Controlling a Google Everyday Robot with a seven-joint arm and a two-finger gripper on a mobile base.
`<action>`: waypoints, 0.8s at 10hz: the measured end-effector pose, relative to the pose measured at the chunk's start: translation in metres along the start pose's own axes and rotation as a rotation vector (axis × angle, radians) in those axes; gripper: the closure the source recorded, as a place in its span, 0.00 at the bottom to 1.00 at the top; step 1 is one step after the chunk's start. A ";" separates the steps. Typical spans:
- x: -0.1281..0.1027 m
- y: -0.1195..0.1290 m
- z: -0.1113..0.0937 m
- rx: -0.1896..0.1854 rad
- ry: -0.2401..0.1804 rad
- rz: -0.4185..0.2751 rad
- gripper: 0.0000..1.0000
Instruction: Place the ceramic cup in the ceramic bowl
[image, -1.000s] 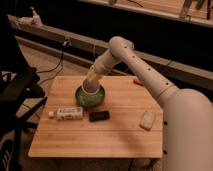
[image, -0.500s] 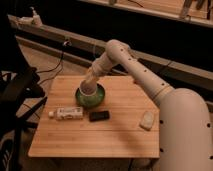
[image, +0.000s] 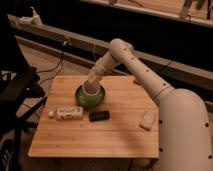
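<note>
A green ceramic bowl (image: 89, 98) sits on the wooden table (image: 115, 135), left of centre near the back. A pale ceramic cup (image: 91, 88) is inside the bowl's opening, right under my gripper (image: 94, 80). The gripper reaches down from the white arm (image: 131, 64) that comes in from the right. The cup hides the fingertips, and I cannot tell whether the cup rests on the bowl's bottom.
A white bottle (image: 67, 113) lies on its side in front of the bowl. A small black block (image: 99, 116) lies next to it. A pale crumpled object (image: 147, 120) lies at the right. A black chair (image: 17, 95) stands left of the table.
The arm has shifted slightly to the right, bringing the cup with it. The other objects have not moved.
</note>
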 end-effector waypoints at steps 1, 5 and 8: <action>-0.003 -0.003 0.003 0.000 -0.004 0.000 0.76; 0.000 -0.005 0.012 -0.006 0.014 -0.004 0.97; 0.002 -0.007 0.026 -0.028 0.012 0.006 0.73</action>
